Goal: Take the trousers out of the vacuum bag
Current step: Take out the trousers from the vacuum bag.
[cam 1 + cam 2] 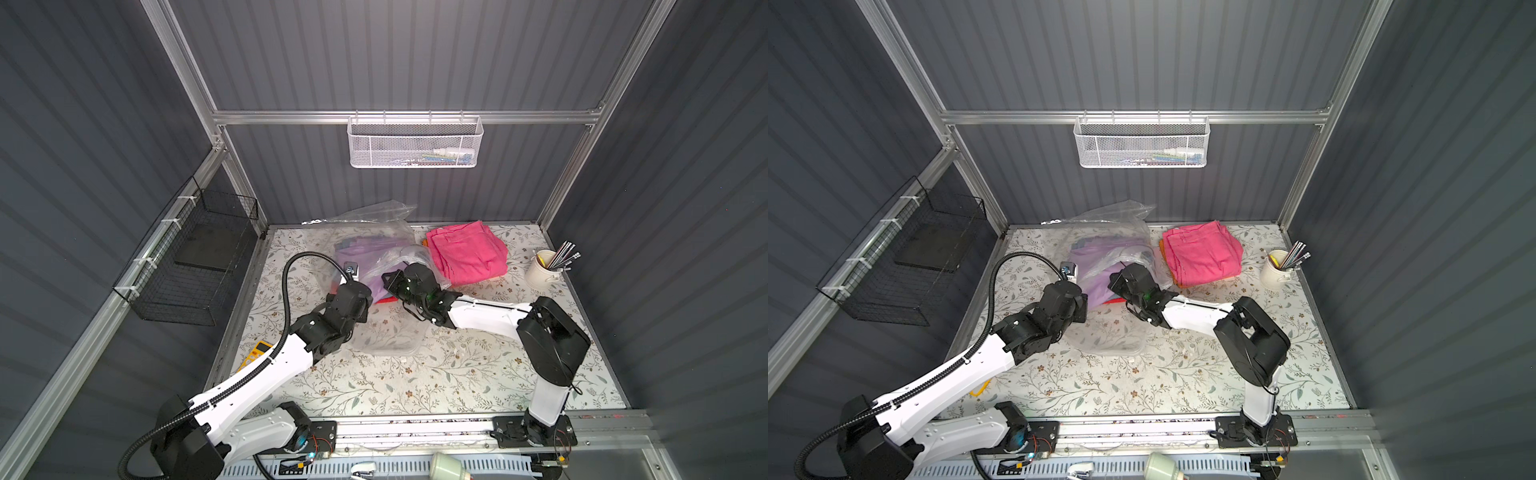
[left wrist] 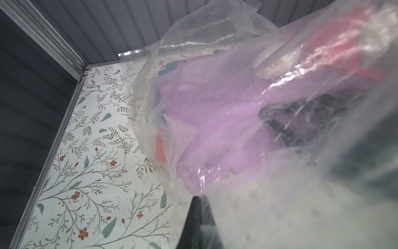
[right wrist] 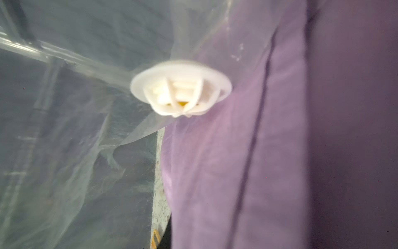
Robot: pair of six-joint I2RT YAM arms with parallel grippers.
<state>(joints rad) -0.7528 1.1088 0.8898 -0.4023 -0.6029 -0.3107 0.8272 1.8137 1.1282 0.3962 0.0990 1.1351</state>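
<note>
The vacuum bag lies crumpled at the middle back of the table, and its white valve disc shows close up. Lilac trousers fill it, with light blue cloth and red cloth beside them. Hot pink trousers lie folded outside the bag at back right, on an orange pair. My left gripper is shut on the bag's plastic edge. My right gripper reaches inside the bag, shut on the lilac trousers. The cloth hides its fingertips.
A cream cup of pens stands at the right edge. A black wire basket hangs on the left wall and a white mesh basket on the back rail. A yellow meter lies under my left arm. The bag's flat end stretches frontward.
</note>
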